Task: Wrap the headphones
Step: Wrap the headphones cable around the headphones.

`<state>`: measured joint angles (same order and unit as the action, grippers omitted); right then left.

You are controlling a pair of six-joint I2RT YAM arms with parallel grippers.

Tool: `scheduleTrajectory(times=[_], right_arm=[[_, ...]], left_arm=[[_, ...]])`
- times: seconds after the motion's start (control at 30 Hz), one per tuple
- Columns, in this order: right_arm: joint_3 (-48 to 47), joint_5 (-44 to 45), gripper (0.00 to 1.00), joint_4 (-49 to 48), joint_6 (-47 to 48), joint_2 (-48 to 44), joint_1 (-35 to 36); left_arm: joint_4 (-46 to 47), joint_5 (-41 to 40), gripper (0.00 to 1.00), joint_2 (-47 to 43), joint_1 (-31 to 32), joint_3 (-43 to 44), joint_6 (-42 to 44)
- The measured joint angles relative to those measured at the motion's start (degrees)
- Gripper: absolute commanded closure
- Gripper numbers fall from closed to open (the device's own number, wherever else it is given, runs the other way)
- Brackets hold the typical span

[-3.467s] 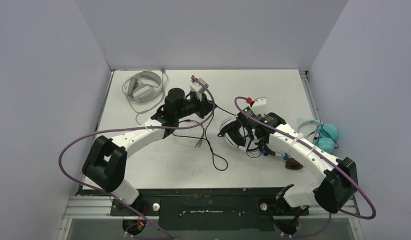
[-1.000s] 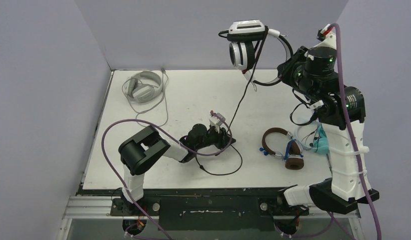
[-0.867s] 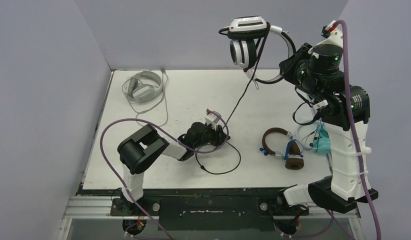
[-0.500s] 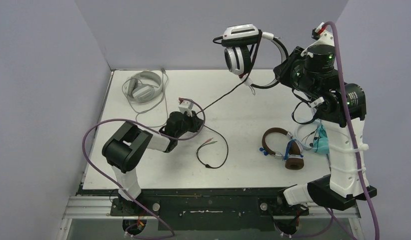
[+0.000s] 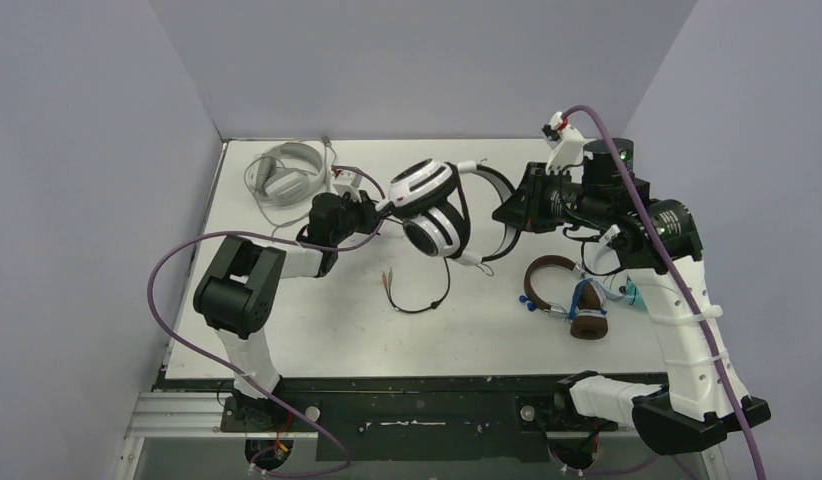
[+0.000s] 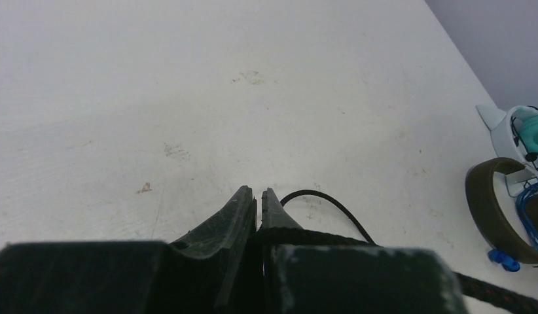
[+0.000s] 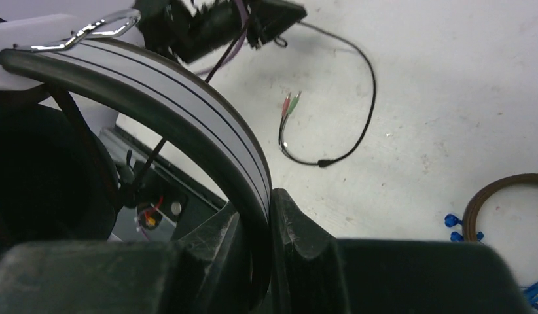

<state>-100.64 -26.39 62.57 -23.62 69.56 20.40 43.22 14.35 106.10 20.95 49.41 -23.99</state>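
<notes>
- Table [image 5: 317, 335]: white top, fills centre of overhead view; all four headsets sit on or above it
- Black-and-white headphones [image 5: 432, 205]: centre frame, apparently raised off the surface, slung between both arms; ear cups toward the left side, band arcing right
- Right gripper [image 5: 511, 212]: right of centre, clamped on the striped headband; wrist view shows the band wedged between the jaws, no gap either side
- Left gripper [image 5: 373, 212]: left of centre, just beside the upper ear cup; jaws pressed together, and its wrist view has the black cable [image 6: 332, 204] coming out at their tip, so I read it as pinched on that cord
- Pale grey headphones [image 5: 284, 172]: upper left, lying flat, well apart from the work
- Brown headphones [image 5: 559, 290]: lower right, on the table, blue cable [image 5: 584, 297] bunched at one cup; teal headphones [image 6: 529, 125] just beyond, at the right edge of the left wrist view, mostly hidden behind the right arm [image 5: 677, 310] from overhead
- Loose tail of black cable: loops on the table below centre frame, ending in two small plugs [image 5: 388, 281], one pinkish, one green
- Handling, my judgement: headset light; band stiff but springy, a sound place to hold; cups likely swivel and cushions give, poor purchase there. Cord limp and thin, prone to slip and tangle; best taken close to the cup and fed round under light tension, minding the plugs whipping at the end
</notes>
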Motion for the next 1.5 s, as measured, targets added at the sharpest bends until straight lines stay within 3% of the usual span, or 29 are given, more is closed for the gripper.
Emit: scheduleTrajectory(times=[0.17,0.3,0.47,0.6,1.0,1.33,1.5], right_arm=[[14.51,-5.44,1.00,-4.74,4.17,-5.51,3.08],[26.08,-4.46,1.00,-8.09,6.51,-8.20,10.71],[33.81,7.06,1.00,-12.00,6.29,-7.23,24.15],[34.69,17.31,1.00,-11.52,5.18,-3.52,29.31],[34.69,44.87,1.00,-4.50,1.73,10.99,29.86],[33.07,62.38,1.00,-3.76,-1.01,13.60,19.71],[30.42,70.07,1.00,-3.80,-2.95,13.81,18.01]], left_arm=[[-0.22,4.22,0.98,0.00,-2.21,2.56,-1.86],[-2.71,7.06,0.98,0.00,-3.43,7.56,-2.49],[-6.75,10.95,0.97,-0.59,-3.23,13.27,-2.29],[-11.23,12.35,0.98,-3.04,-3.15,13.77,-2.14],[-22.86,9.70,0.98,-12.76,0.94,13.75,2.34],[-34.29,4.42,0.98,-16.22,7.26,14.05,7.63],[-37.81,4.79,0.97,-17.68,10.14,14.12,7.85]])
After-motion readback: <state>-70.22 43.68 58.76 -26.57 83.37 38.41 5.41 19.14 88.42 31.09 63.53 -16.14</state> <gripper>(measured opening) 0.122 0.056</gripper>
